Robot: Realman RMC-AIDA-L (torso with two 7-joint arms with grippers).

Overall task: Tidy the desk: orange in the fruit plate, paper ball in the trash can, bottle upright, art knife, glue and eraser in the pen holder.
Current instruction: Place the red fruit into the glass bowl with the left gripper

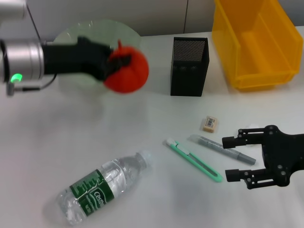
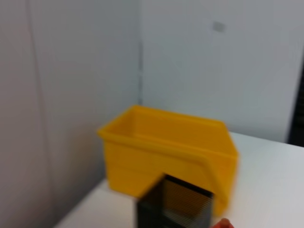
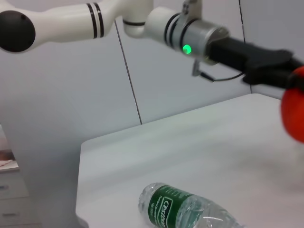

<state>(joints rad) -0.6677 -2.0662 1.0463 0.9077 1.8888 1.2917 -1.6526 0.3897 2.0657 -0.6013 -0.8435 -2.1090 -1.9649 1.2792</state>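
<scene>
Orange (image 1: 127, 72) gripped in the closed jaws of the left gripper (image 1: 114, 64), held above the tabletop (image 1: 57, 142) at the near right edge of the pale green fruit plate (image 1: 95, 33), not resting on it. Black mesh pen holder (image 1: 189, 66) stands right of the orange, yellow bin (image 1: 256, 45) beyond it; eraser (image 1: 210, 123), grey glue pen (image 1: 221, 148) and green art knife (image 1: 192, 159) lie nearer on the tabletop, bottle (image 1: 102, 187) on its side further left. Right gripper (image 1: 237, 159) hovers low just right of the glue pen, jaws open, holding nothing.
</scene>
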